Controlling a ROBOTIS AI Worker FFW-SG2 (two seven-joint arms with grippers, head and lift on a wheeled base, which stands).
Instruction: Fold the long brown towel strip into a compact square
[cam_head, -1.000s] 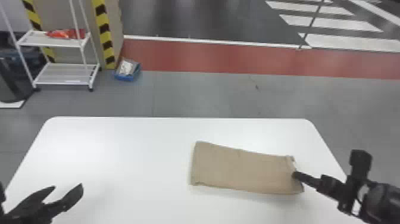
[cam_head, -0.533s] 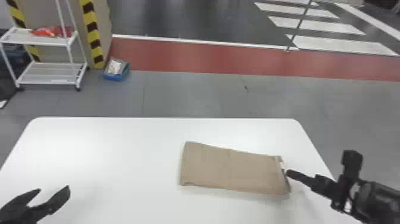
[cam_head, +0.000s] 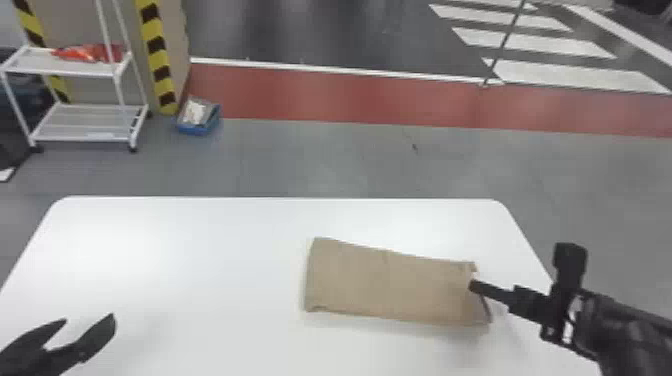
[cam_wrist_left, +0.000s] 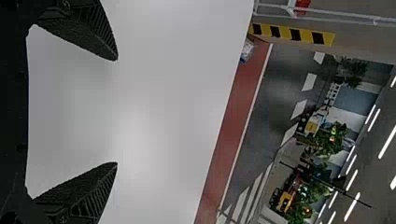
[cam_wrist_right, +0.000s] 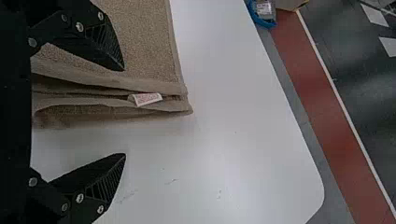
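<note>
Towel strip (cam_head: 390, 282), brown, nubby, oblong

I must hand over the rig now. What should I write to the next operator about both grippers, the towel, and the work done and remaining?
Left gripper: open, empty, over the left part of the table.
Right gripper: open, at the towel's right end, one finger over the towel, the other beyond its edge; contact unclear.
Towel: flat on the table, right of centre, tag between layers at the right end.
Done: partly folded, layers stacked.
Left: it is an oblong, not a square; probably fold the right end over to the left, then straighten the edges.
</note>
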